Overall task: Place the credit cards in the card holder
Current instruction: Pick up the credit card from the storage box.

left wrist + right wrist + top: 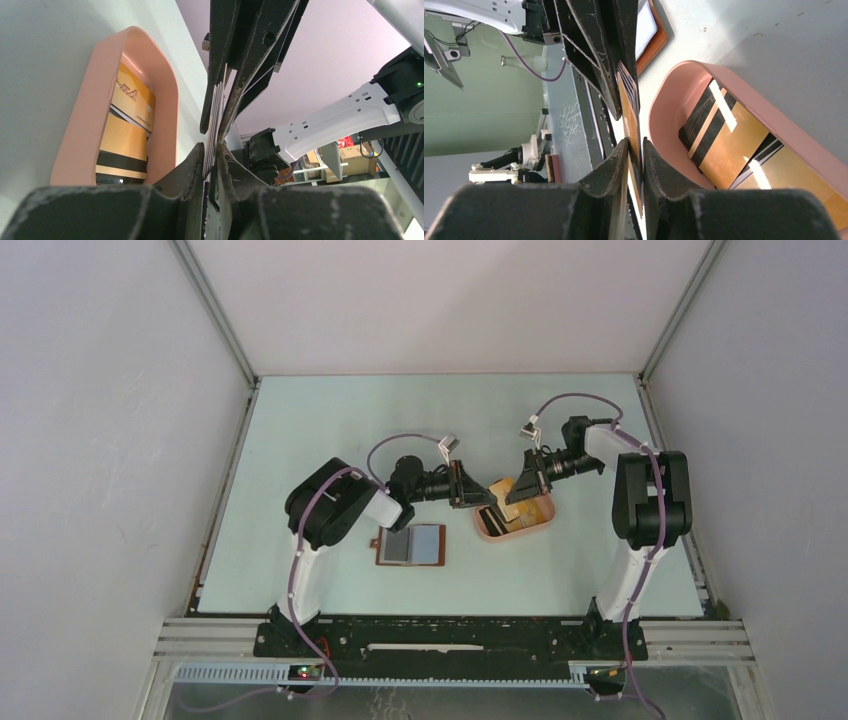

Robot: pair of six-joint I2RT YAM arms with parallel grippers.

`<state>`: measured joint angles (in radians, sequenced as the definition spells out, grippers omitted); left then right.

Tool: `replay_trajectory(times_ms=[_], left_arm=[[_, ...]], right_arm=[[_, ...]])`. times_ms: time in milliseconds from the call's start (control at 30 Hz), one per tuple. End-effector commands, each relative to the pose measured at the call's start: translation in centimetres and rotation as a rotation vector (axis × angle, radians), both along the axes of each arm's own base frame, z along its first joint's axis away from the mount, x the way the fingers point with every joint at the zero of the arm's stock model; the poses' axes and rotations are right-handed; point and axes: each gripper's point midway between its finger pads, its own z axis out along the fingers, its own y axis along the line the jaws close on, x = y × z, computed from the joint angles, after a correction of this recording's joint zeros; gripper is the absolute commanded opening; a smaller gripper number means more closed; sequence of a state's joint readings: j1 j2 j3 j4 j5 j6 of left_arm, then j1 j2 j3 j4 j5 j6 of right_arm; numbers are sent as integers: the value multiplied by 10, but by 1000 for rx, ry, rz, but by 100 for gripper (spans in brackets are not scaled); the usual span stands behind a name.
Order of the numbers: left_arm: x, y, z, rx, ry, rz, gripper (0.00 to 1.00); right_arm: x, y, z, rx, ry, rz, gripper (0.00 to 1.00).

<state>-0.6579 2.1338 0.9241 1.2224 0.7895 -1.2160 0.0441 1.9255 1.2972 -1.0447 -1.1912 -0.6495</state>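
Jaws on both arms closed on the same thing: left gripper and right gripper each pinch the held cards, a thin tan-and-black stack seen edge-on, count unclear. In the top view the left gripper comes in from 9 o'clock and the right from 2 o'clock, tips meeting over the 10 o'clock end of the pink tray. The held cards are roughly flat, above and just beside the tray rim; whether they touch it, cannot tell. More credit cards, tan-yellow with black stripes, lie overlapped inside the tray. The card holder lies open and flat on the table, grey-blue pockets up, snap tab at its 9 o'clock side, near the tray at the tray's 8 o'clock, not touching. No card visible in it.
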Motion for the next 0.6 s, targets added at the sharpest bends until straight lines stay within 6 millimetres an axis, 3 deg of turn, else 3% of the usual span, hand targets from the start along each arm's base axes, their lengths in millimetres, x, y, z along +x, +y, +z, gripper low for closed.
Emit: replay_trajectory(times_ms=[0, 200, 433, 567], left_arm=[[1, -2, 19, -67, -60, -35, 15], [0, -2, 22, -88, -43, -45, 5], [-1, -2, 21, -88, -38, -51, 2], [-1, -2, 20, -88, -36, -55, 2]], right_arm=[[13, -8, 5, 13, -49, -21, 22], [15, -9, 6, 21, -47, -30, 23], [14, -9, 7, 24, -42, -30, 34], [15, -9, 5, 20, -36, -33, 35]])
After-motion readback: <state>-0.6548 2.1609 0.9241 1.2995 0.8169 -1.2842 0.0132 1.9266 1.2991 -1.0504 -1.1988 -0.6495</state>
